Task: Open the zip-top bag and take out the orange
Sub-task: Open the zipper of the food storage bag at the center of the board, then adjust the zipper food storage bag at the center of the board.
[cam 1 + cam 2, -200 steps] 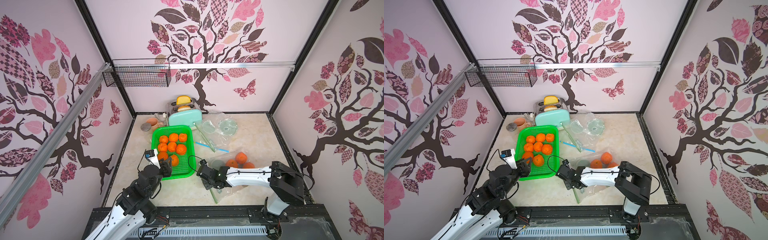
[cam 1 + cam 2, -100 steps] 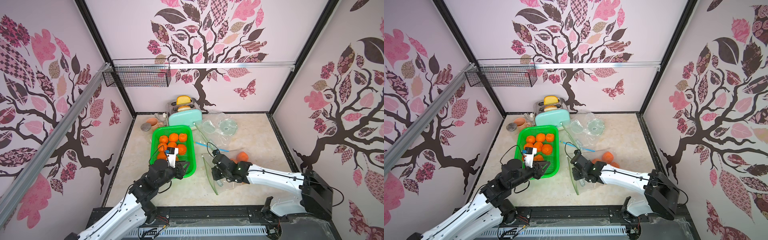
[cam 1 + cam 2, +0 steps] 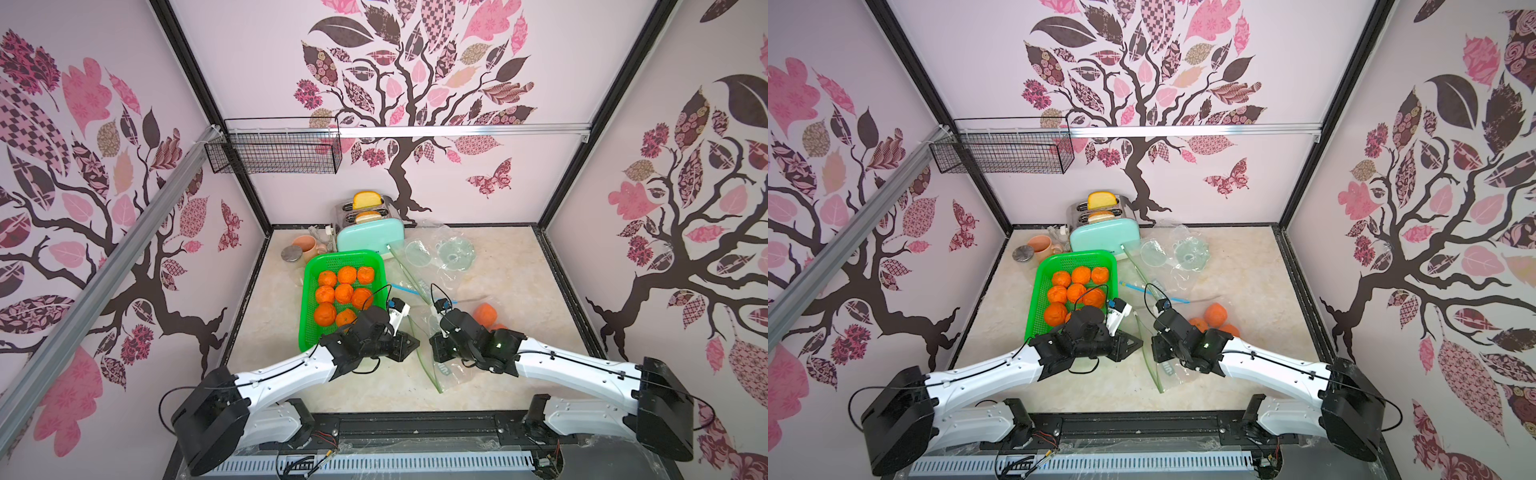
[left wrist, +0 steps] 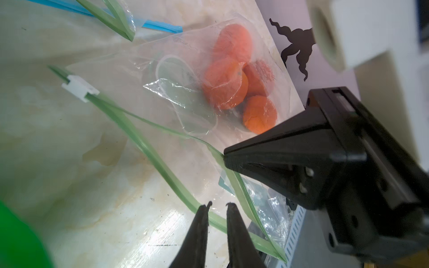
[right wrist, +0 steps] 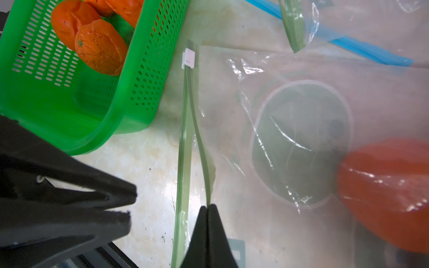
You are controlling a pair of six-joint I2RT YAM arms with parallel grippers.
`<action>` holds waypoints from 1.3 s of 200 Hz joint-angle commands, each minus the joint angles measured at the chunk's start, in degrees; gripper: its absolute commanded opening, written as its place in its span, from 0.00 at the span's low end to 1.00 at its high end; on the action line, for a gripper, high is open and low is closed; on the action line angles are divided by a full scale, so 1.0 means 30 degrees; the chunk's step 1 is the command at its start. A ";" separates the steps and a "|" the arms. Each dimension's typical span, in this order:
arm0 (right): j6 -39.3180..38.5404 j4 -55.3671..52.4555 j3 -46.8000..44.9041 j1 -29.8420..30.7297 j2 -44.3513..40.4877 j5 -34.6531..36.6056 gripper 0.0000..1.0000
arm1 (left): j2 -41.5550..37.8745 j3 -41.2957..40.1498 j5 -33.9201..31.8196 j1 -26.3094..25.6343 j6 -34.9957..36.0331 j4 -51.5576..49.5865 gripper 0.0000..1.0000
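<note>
Left wrist, crinkly clear bag [image 4: 148,69], dimpled oranges [image 4: 225,83]

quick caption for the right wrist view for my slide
Right gripper pinches one green lip of the zip-top bag, held apart from the other; an orange sits inside.

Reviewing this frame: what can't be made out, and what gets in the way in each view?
- Whether the left claw touches the green zip strip: left wrist view, the strip runs behind the tips; depth unreadable.
- How many oranges the zip-top bag holds: they overlap behind crinkled plastic; in both top views the right arm covers some.
- One orange in the right wrist view: blurred, cut by the frame edge.
</note>
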 commanded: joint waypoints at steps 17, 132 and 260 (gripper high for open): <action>0.0189 0.0056 0.0157 -0.0156 -0.0612 -0.0079 0.00 | 0.2068 0.0756 0.0348 -0.0322 -0.0385 0.1808 0.19; 0.0054 -0.0541 0.0908 -0.1335 -0.1153 -0.0320 0.42 | 0.6735 0.1856 -0.0016 -0.0663 -0.2324 0.5087 0.42; -0.0451 -0.2316 -0.0104 -1.5904 -0.1051 0.1609 0.72 | 0.7736 0.1374 -0.0625 -0.0663 -0.1301 0.4658 0.42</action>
